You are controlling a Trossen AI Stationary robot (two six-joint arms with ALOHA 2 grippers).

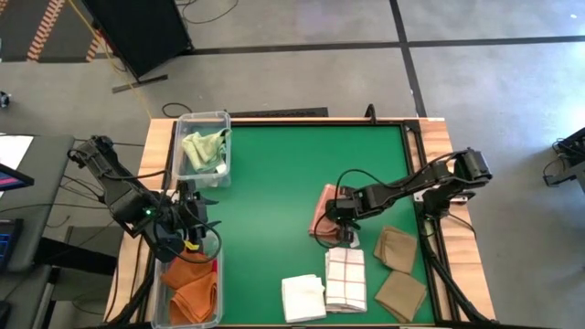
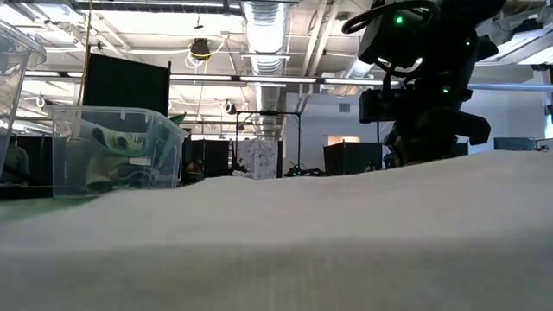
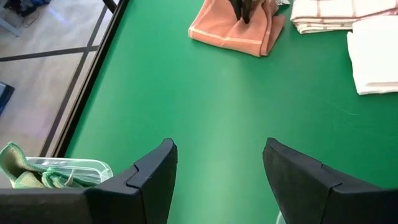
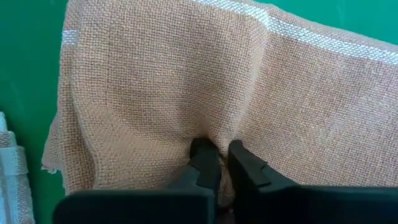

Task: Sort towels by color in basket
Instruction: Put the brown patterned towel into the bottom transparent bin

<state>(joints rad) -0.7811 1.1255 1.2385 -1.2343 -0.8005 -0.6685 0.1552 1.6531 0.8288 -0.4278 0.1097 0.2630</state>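
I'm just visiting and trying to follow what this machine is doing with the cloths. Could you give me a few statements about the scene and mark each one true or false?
1. The right gripper is pinching the salmon pink towel on the green mat. True.
2. The left gripper is holding a cloth. False: its fingers are open and empty, near the bin of orange towels.
3. The clear bin at the mat's far left corner holds pale green towels. True.
4. The two tan towels are stacked on the white towel. False: they lie apart, at the mat's right edge.
5. The checked towel lies beside the white towel. True.
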